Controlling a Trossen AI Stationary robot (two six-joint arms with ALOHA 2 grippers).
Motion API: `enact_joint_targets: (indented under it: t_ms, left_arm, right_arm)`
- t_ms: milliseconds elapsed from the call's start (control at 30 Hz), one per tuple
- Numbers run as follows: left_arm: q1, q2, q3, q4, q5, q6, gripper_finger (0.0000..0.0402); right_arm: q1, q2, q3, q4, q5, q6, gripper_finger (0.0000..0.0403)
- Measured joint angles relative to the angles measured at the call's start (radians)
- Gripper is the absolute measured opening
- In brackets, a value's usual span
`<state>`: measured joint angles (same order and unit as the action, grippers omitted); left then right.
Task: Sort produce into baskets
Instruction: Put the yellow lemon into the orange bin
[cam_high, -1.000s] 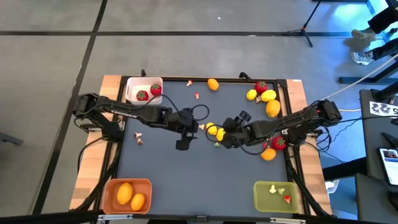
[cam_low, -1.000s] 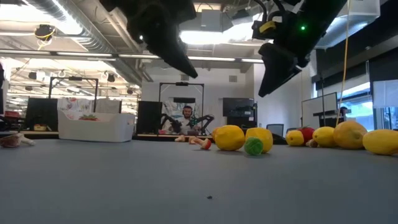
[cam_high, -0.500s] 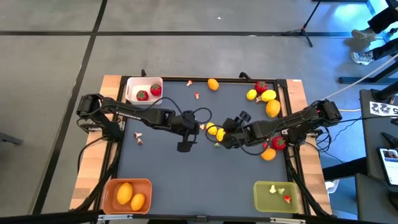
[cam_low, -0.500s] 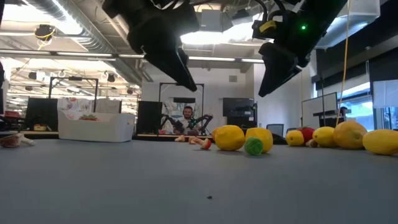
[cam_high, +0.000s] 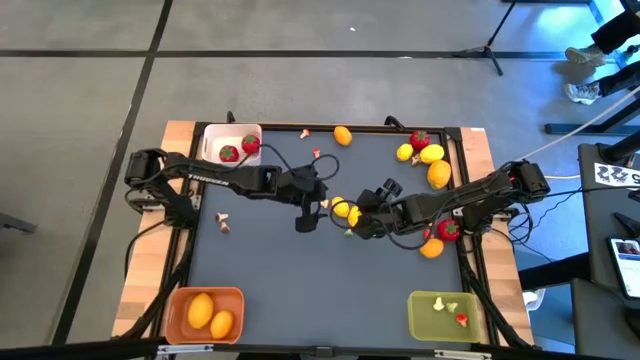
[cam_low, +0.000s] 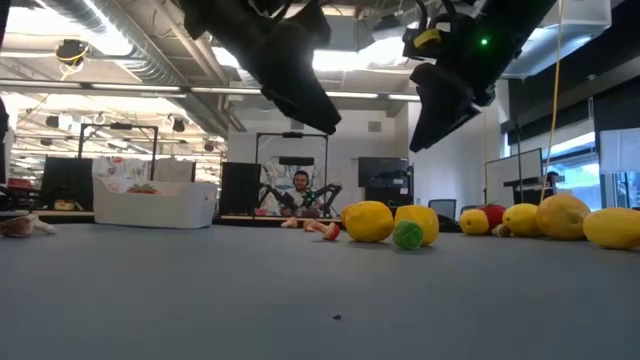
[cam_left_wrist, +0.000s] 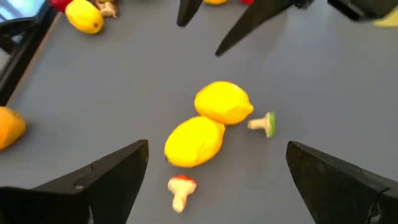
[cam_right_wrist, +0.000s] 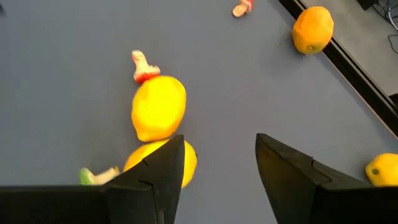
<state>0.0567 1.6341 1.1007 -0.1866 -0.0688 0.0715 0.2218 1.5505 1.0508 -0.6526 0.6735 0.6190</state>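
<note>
While my left claw (cam_high: 312, 208) hangs spread wide and empty above the table's (cam_high: 260, 260) middle, two yellow lemons (cam_left_wrist: 208, 123) lie touching each other just toward three o'clock of it in the high view; a small red-capped bit (cam_left_wrist: 181, 188) rests just beside one lemon, and a green-tipped bit (cam_left_wrist: 263, 123) just beside the other. My right claw (cam_high: 362, 222) hovers close on the far side of the same pair, jaws partly parted and holding nothing that I can see; both of us crowd one target, which I judge a risk of bumping.

These lemons look to me like light, hard toy fruit, smooth-skinned and rounded, so I expect them to squirt sideways if pinched off-centre; I would take the nearer one across its fat middle, not by its pointed ends, and keep my fingers clear of its neighbour.

Its home, I judge, is the orange basket (cam_high: 177, 298) at seven o'clock on the table, which already holds two citrus pieces; the white basket (cam_high: 209, 141) at eleven o'clock holds strawberries; the green basket (cam_high: 420, 318) sits at five o'clock.
</note>
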Motion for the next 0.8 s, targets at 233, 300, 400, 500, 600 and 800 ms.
enact_joint_targets:
  t_ms: [233, 300, 400, 500, 600, 800]
  left_arm:
    - [0.047, 0.062, 0.001, 0.016, 0.042, 0.022, 0.0378]
    - [0.057, 0.091, 0.008, 0.032, 0.066, 0.027, 0.0378]
    - [0.069, 0.144, 0.037, 0.041, 0.099, 0.038, 0.0378]
    - [0.078, 0.198, 0.078, 0.032, 0.107, 0.058, 0.0378]
    - [0.090, 0.249, 0.132, -0.009, 0.125, 0.076, 0.0378]
    - [0.108, 0.334, 0.209, -0.039, 0.167, 0.139, 0.0378]
  right_arm:
    - [0.000, 0.000, 0.000, 0.032, 0.001, -0.031, 0.0198]
    - [0.000, 0.000, 0.000, 0.033, 0.012, -0.031, 0.0198]
    - [0.000, 0.000, 0.000, 0.034, 0.026, -0.031, 0.0198]
    - [0.000, 0.000, 0.000, 0.035, 0.033, -0.031, 0.0198]
    - [0.000, 0.000, 0.000, 0.038, 0.043, -0.031, 0.0198]
    - [0.000, 0.000, 0.000, 0.061, 0.045, -0.030, 0.0198]
